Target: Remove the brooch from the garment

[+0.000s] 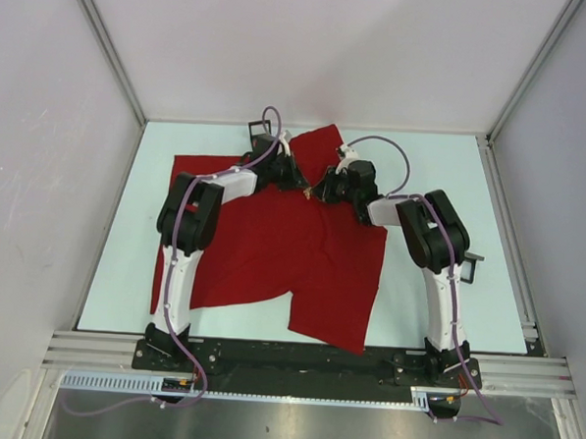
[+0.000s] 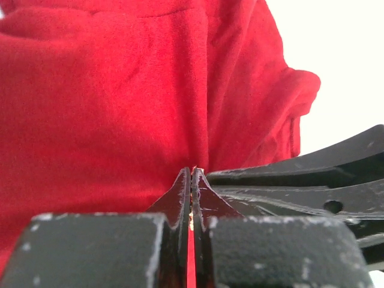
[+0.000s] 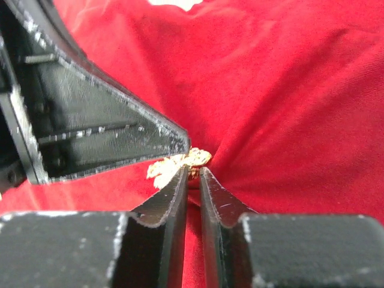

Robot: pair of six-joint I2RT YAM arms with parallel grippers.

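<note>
brooch (image 3: 175, 165) half hidden behind right hand (image 3: 192, 174), grip unclear

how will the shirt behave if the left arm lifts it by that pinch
Likely floppy: the shirt lies in soft folds and bunches at the left fingers. Lifted, it would probably drape and trail, not rise flat. Being thin cloth, a push may just wrinkle it.

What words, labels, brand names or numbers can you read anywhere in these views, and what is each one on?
None: no view shows any readable text.
Red cloth T-shirt: plain, no print showing.
Small gold brooch: blurred, no lettering can be made out.
Right gripper's black fingers: only pale scuffs, no markings.
</note>
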